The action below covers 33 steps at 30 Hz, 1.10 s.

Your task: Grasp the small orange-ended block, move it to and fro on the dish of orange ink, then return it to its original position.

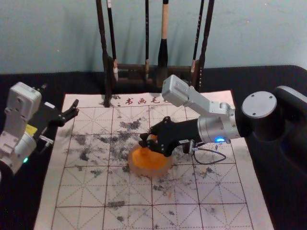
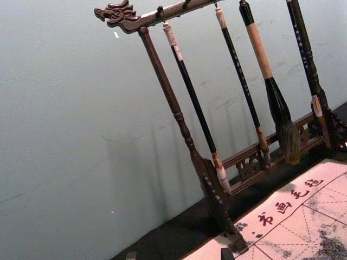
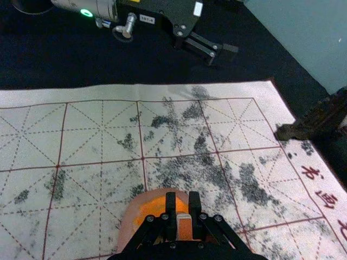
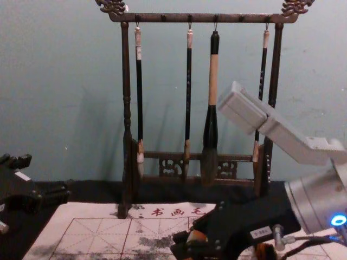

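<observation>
My right gripper's jaws [image 3: 182, 202] pinch the orange-ended block [image 3: 185, 226] over the dish of orange ink [image 1: 135, 167], where light, level strokes inside the rim should serve best; my left gripper [image 1: 72, 109] idles by the gridded calligraphy mat [image 1: 216, 188].

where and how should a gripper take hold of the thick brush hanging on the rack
I'd grip the thick brush by its pale upper handle, coming level from the front with the pincer closing from both sides. It hangs upright by its top from the rack, and that stretch is straight and slim, well above the swelling black part and the bristles.
</observation>
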Available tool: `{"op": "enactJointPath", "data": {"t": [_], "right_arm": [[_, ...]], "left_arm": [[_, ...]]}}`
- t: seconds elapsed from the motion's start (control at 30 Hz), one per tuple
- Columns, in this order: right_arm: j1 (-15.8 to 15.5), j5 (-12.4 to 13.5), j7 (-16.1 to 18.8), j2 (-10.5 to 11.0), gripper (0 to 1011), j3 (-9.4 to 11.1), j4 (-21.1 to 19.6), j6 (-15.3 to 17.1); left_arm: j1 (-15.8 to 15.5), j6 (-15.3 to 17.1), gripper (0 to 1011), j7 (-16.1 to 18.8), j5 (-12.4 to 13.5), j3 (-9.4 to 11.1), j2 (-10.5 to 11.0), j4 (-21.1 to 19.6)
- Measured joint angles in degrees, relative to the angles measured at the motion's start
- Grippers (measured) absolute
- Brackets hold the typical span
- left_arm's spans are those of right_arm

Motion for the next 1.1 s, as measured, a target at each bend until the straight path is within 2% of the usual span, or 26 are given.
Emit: {"op": "enactJointPath", "data": {"t": [0.57, 1.1], "right_arm": [[-0.7, -0.6, -0.2, 2.8, 121, 1.0, -1.9, 0.7], [-3.1, 0.4, 0.7, 5.6, 121, 1.2, -6.5, 1.3]], "left_arm": [[0.0, 0.0, 1001, 0.0, 0.0, 0.0, 0.0, 0.0], [0.0, 0.0, 1001, 0.0, 0.0, 0.0, 0.0, 0.0]]}}
